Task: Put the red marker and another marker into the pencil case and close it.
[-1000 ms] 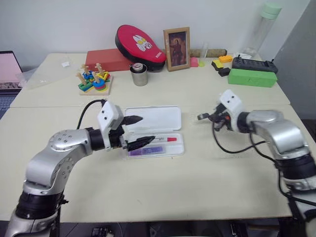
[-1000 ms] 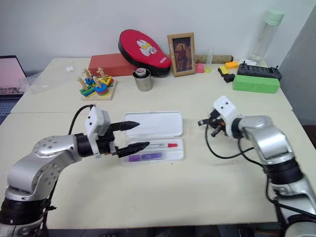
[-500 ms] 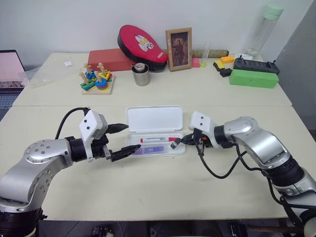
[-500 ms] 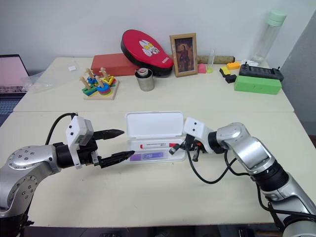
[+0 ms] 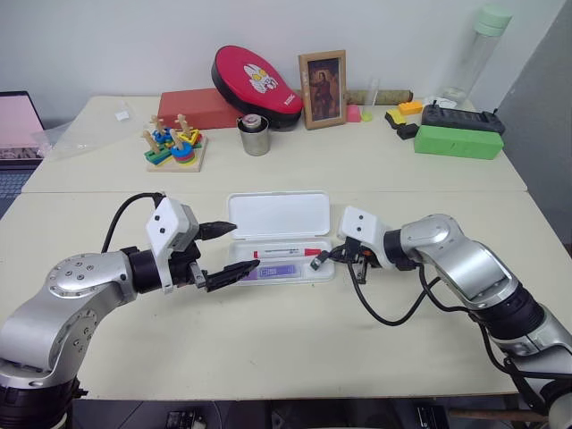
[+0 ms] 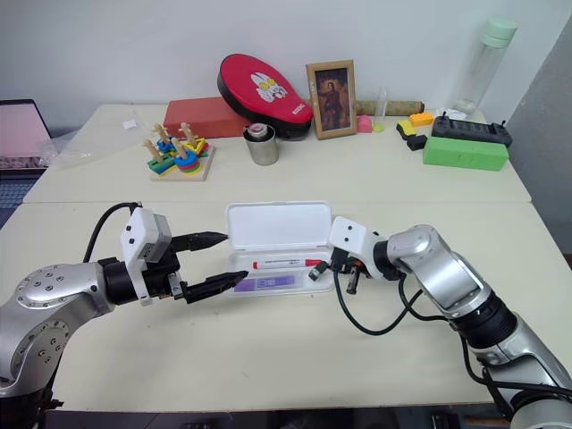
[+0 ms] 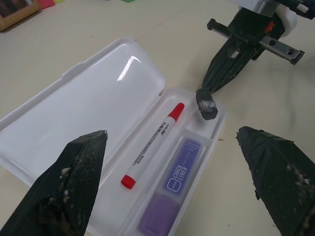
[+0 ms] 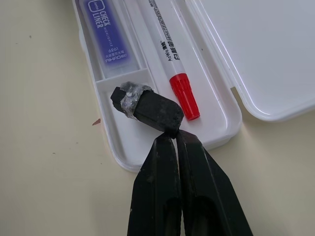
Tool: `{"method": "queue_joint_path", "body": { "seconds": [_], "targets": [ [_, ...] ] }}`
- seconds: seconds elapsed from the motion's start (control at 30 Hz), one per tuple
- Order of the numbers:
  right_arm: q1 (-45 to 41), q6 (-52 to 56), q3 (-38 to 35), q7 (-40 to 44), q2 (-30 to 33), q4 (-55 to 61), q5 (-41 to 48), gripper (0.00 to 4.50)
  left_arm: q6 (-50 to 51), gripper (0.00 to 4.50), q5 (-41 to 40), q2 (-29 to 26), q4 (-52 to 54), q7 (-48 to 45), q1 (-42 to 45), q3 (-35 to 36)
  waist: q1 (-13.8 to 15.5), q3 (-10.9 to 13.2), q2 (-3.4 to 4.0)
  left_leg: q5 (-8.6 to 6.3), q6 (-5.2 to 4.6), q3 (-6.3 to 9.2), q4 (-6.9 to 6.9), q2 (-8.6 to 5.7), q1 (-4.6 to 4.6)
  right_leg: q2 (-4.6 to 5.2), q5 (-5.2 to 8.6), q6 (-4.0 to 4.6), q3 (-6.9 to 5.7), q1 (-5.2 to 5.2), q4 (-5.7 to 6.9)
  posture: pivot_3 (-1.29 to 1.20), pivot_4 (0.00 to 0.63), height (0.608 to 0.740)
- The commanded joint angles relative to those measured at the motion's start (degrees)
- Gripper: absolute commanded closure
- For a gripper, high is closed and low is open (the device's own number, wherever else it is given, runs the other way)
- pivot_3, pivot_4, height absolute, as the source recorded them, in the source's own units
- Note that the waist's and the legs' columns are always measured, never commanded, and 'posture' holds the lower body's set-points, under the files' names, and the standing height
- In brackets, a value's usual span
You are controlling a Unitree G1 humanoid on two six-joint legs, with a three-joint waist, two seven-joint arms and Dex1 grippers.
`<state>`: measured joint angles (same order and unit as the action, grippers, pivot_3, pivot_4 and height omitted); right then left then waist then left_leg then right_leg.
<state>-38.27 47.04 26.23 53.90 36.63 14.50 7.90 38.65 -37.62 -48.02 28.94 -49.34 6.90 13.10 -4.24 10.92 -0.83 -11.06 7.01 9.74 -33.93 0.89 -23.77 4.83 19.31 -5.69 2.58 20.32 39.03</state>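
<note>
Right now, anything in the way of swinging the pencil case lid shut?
Yes. The right gripper, shut on a small black piece, hangs over the end compartment of the pencil case, beside the red marker cap. The lid would hit it. The purple highlighter lies flat inside.

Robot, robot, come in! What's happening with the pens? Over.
Left hand open. Right hand shut on black piece. Both markers in pencil case, lid up.
</note>
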Motion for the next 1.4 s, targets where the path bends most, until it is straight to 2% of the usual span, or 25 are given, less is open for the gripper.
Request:
{"method": "queue_joint_path", "body": {
  "seconds": [0.03,0.07,0.2,0.43,0.63,0.77,0.93,1.07,1.17,1.3,1.4],
  "targets": [
    [0.1,-0.2,-0.4,0.7,0.3,2.8,0.3,4.07,-0.3,0.00,-0.5,-0.1,1.2,0.1,0.8,-0.2,0.0,0.0,0.00,0.00,0.00,0.00,0.00,0.00,0.00,0.00,0.00,0.00,0.00,0.00,0.00,0.00,0.150,0.740],
    [0.3,-0.1,-0.4,1.0,0.4,3.2,0.5,3.93,-0.3,0.00,-0.5,-0.1,1.1,0.1,0.8,-0.2,0.0,0.0,0.00,0.00,0.00,0.00,0.00,0.00,0.00,0.00,0.00,0.00,0.00,0.00,0.00,0.00,0.150,0.740],
    [0.6,0.0,-0.5,1.7,0.8,4.1,0.7,2.83,-0.4,0.00,-0.4,-0.1,0.8,0.1,1.2,-0.5,0.0,0.0,0.00,0.00,0.00,0.00,0.00,0.00,0.00,0.00,0.00,0.00,0.00,0.00,0.00,0.00,0.150,0.740],
    [0.0,-0.4,-2.3,3.1,1.4,4.6,2.0,1.22,-0.4,0.00,-0.3,0.1,0.9,0.3,1.3,-0.5,0.0,0.0,0.00,0.00,0.00,0.00,0.00,0.00,0.00,0.00,0.00,0.00,0.00,0.00,0.00,0.00,0.150,0.740],
    [-4.8,-2.1,-10.2,4.1,-1.9,0.7,7.8,0.02,0.0,0.00,-0.7,1.7,0.4,3.1,1.1,1.1,-0.1,0.0,0.00,0.00,0.00,0.00,0.00,0.00,0.00,0.00,0.00,0.00,0.01,-0.01,0.01,0.00,0.150,0.740],
    [-13.9,-3.6,-13.7,0.3,-8.1,-10.3,8.3,0.01,0.7,0.00,-1.9,5.3,-1.3,8.5,3.0,4.2,-0.6,0.0,0.01,0.01,0.00,0.00,-0.01,0.01,0.05,0.00,-0.01,0.01,0.01,-0.02,0.06,0.00,0.150,0.740],
    [-25.3,-6.6,-13.3,-4.4,-15.3,-28.4,4.6,0.01,1.9,0.00,-3.6,9.9,-2.4,15.2,4.7,7.2,-0.7,0.0,-0.03,0.01,0.01,0.03,0.00,0.00,0.07,0.00,-0.01,0.01,-0.03,-0.04,0.03,0.00,0.150,0.740],
    [-32.9,-15.2,-11.7,-8.3,-20.5,-48.3,-0.9,0.71,3.1,0.00,-5.1,11.9,-0.3,18.9,4.2,8.4,-0.8,0.0,-0.03,0.11,0.18,0.01,0.02,0.00,0.04,0.00,-0.01,0.02,0.00,0.01,0.03,0.00,0.150,0.740],
    [-36.5,-22.0,-11.3,-10.1,-23.0,-60.3,-4.2,1.49,3.2,0.00,-5.1,12.4,1.1,20.4,3.2,8.5,-0.8,0.0,-0.03,0.11,0.19,0.02,0.03,0.00,0.04,0.00,-0.01,0.02,-0.01,0.01,0.03,0.00,0.150,0.740],
    [-39.2,-31.3,-10.1,-11.1,-24.5,-71.7,-8.8,2.55,3.3,0.00,-5.9,12.6,3.3,21.7,1.6,8.8,-0.8,0.0,-0.03,0.12,0.19,0.01,0.03,0.00,0.03,0.00,-0.02,0.02,0.00,0.04,0.05,0.00,0.150,0.740],
    [-40.3,-35.1,-10.1,-10.4,-25.2,-76.9,-10.6,3.17,3.3,0.00,-6.3,12.6,4.0,22.4,1.0,8.8,-0.9,0.0,-0.02,0.12,0.20,0.00,0.03,-0.01,0.02,0.00,-0.02,0.02,0.01,0.05,0.04,0.00,0.150,0.740]
  ]
}}
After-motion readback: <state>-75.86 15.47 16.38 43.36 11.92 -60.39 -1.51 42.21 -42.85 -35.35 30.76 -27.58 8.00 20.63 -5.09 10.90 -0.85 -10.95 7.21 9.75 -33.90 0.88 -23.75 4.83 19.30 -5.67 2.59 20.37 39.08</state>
